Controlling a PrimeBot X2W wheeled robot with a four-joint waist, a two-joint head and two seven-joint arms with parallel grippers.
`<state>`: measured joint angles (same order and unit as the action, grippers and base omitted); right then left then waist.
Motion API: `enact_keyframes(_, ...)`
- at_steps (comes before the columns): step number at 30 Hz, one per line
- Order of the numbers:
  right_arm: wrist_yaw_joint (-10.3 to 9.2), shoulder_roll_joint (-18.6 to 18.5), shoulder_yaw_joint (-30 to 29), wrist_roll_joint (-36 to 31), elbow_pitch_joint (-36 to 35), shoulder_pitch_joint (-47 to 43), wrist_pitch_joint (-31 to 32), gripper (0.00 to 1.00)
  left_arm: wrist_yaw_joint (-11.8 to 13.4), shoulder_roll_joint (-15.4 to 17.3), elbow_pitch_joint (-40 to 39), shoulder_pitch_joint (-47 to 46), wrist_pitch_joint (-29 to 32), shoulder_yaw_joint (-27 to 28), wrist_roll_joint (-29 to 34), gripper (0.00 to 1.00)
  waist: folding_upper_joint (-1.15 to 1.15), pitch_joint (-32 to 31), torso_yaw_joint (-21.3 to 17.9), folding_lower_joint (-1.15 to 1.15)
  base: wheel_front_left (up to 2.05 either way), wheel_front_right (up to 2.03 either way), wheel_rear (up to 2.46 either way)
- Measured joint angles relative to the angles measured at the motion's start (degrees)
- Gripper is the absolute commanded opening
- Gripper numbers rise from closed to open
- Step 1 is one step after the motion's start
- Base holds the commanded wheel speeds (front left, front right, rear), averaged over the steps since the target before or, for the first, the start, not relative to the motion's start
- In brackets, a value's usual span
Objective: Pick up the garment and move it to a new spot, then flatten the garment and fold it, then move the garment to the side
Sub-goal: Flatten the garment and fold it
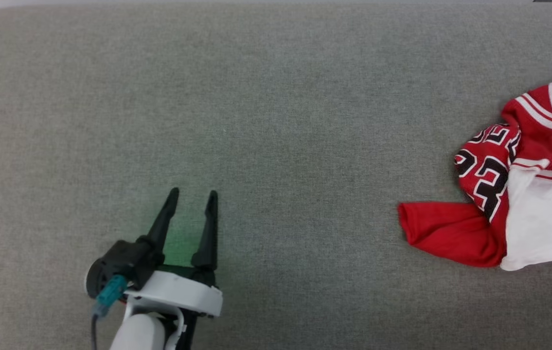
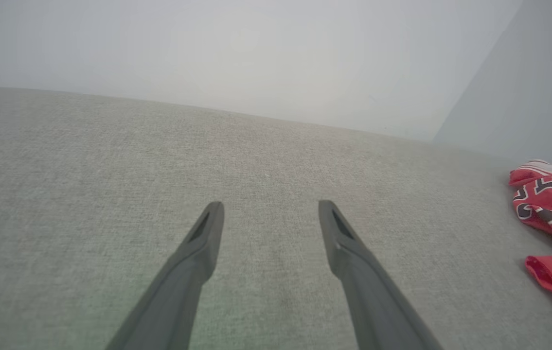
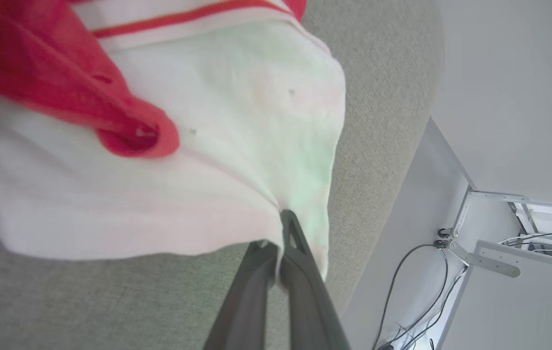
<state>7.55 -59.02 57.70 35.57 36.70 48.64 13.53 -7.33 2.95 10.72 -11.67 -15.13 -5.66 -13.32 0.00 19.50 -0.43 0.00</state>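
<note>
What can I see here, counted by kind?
Garment: 1, a red and white jersey.
End effector: 2, the left end effector open, the right end effector shut on the garment's white edge.
Grey surface: 1.
Total: 4.

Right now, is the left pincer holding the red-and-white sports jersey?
No: the left pincer stands open over the grey fabric surface, well apart from the crumpled red-and-white sports jersey.

Grey woven surface [image 1: 276, 121], pale wall [image 2: 256, 48] behind, loose cables [image 3: 395, 279] (dark, thin) beside white frame [image 3: 492, 265]
</note>
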Motion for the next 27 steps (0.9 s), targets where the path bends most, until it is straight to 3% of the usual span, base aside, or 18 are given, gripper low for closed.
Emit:
enact_keyframes(1,0.0,0.79,-0.15,0.3,1.14,-0.02,-0.91,0.0,0.0,0.0,0.27,-0.27,0.0,-0.48,0.0,1.0,0.0,0.04,-0.04,0.0,0.0,0.0,0.0)
enact_keyframes(2,0.0,1.74,-0.56,0.34,2.2,-0.02,-2.1,0.11,0.0,0.04,0.64,-0.49,0.0,-1.03,0.0,1.0,0.0,0.04,-0.07,0.0,0.0,0.0,0.0)
enact_keyframes(3,0.0,2.6,-1.08,0.19,3.23,-0.01,-3.35,0.43,0.0,0.18,1.02,-0.76,0.0,-1.58,-0.03,1.0,0.0,0.0,-0.12,0.0,0.0,0.0,0.0)
enact_keyframes(4,0.0,3.5,-2.01,0.15,4.57,0.0,-4.79,1.0,0.0,0.54,1.35,-1.1,0.0,-2.11,-0.27,1.0,0.0,-0.09,-0.17,0.0,0.0,0.0,0.0)
enact_keyframes(8,-0.01,5.8,-5.78,-0.34,10.45,-0.91,-11.0,1.0,0.0,3.13,2.12,-3.02,0.0,-4.2,-1.21,1.0,0.0,-0.89,-0.68,0.0,0.0,0.0,0.0)
enact_keyframes(14,-0.01,11.87,-15.07,0.88,15.83,-4.73,-24.46,1.0,0.0,10.67,4.23,-8.26,2.22,-12.56,-4.66,1.0,0.0,-2.79,-2.98,0.0,0.0,0.0,0.0)
enact_keyframes(18,-0.01,17.02,-23.98,2.2,16.42,-7.61,-28.28,1.0,-0.08,14.14,4.26,-13.0,15.05,-18.67,-14.4,1.0,0.0,-4.28,-5.36,0.0,0.0,0.0,0.0)
enact_keyframes(21,-0.01,20.49,-33.92,0.62,10.0,-9.53,-28.47,1.0,-0.05,16.03,3.32,-16.46,27.31,-21.85,-23.68,1.0,0.0,-5.25,-7.56,0.0,0.0,0.0,0.0)
enact_keyframes(24,-0.01,24.05,-45.42,-2.37,1.78,-14.66,-28.64,1.0,-0.05,16.03,3.07,-19.62,39.92,-24.28,-30.78,1.0,0.0,-6.06,-9.87,0.0,0.0,0.0,0.0)
enact_keyframes(27,-0.01,29.15,-53.45,-6.76,-5.22,-21.03,-28.59,1.0,1.29,13.18,3.19,-21.64,49.29,-24.98,-36.34,1.0,0.0,-6.81,-12.12,0.0,0.0,0.0,0.0)
